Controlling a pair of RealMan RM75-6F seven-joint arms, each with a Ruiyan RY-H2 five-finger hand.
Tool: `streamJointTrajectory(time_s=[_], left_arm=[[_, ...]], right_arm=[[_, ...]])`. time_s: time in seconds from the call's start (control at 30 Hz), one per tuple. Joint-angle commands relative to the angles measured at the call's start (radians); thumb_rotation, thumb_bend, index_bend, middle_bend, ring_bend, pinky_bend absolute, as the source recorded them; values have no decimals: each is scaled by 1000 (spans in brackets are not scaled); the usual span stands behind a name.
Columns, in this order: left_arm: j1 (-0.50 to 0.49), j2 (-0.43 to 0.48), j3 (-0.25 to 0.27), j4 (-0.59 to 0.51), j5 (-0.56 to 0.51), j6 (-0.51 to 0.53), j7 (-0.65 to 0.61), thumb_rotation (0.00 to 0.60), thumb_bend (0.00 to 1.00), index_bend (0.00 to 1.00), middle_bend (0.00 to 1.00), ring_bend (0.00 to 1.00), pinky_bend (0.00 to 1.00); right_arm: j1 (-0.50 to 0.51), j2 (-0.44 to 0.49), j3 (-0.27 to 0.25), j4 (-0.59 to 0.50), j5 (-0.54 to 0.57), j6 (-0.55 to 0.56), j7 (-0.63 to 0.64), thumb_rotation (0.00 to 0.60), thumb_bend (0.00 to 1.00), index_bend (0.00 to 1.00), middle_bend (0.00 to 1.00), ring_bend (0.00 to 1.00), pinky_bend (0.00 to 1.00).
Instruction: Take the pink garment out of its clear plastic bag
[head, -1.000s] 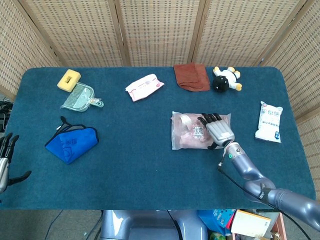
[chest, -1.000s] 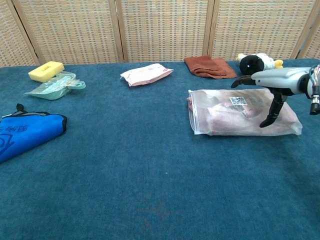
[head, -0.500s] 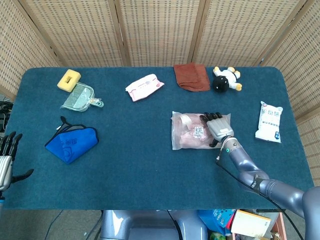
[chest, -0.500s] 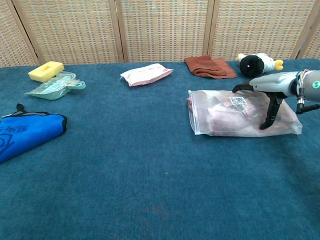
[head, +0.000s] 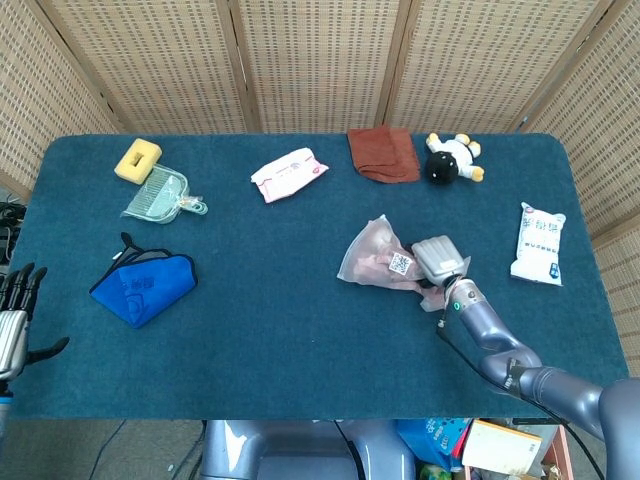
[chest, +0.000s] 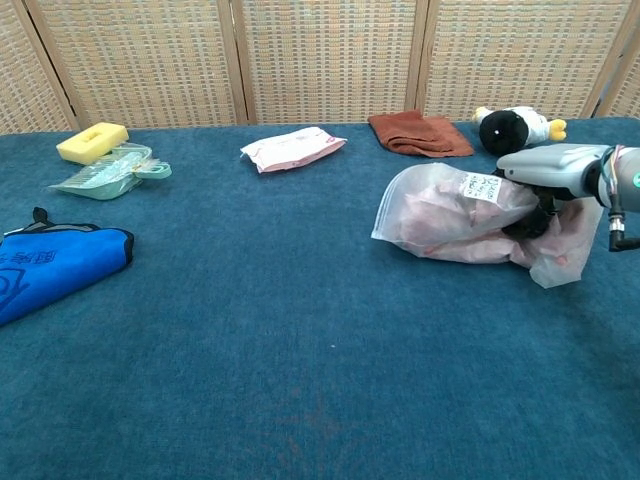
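Observation:
The clear plastic bag (head: 377, 256) (chest: 450, 222) with the pink garment inside lies right of the table's middle, its right end bunched. My right hand (head: 438, 262) (chest: 548, 185) grips that bunched end, fingers curled into the plastic; a white label with a code shows next to the hand. The bag's left end rests on the blue cloth. My left hand (head: 14, 315) hangs open off the table's left edge, far from the bag, seen only in the head view.
A blue pouch (head: 143, 284) lies at the left. A yellow sponge (head: 137, 159) and green dustpan (head: 157, 196) sit far left. A pink packet (head: 288, 174), brown cloth (head: 383, 152) and toy cow (head: 452, 158) line the far edge. A white packet (head: 538, 243) lies at the right.
My right hand has closed on the bag's right end, crumpling the flat bag into a tilted bundle. The left hand has barely moved.

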Motion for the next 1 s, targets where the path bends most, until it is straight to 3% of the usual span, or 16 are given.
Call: streamJointTrajectory(time_s=[0.03,0.3,0.47,0.77,1.0], left_arm=[[-2,-1,-1,-2,-1,-2,2,600,57,0,0,0,0],[-44,16,-15,-3,37,-24,-13,600,57,0,0,0,0],[-117,66,-49,-12,64,-80,-3,600,57,0,0,0,0],[-281,110,-107,-41,83,-242,26,600,57,0,0,0,0],[-411,54,-136,-47,42,-391,-4,600,57,5,0,0,0]], right_arm=[[-20,36,-9,-38,-117,39,127,600,1000,505,591,650,745],[5,111,9,-163,-283,109,320,600,1000,505,597,657,746],[48,139,39,-250,-335,122,368,600,1000,505,599,658,745],[126,123,82,-353,-310,76,267,600,1000,514,609,660,745],[200,32,135,-364,-150,26,120,600,1000,514,611,663,745]])
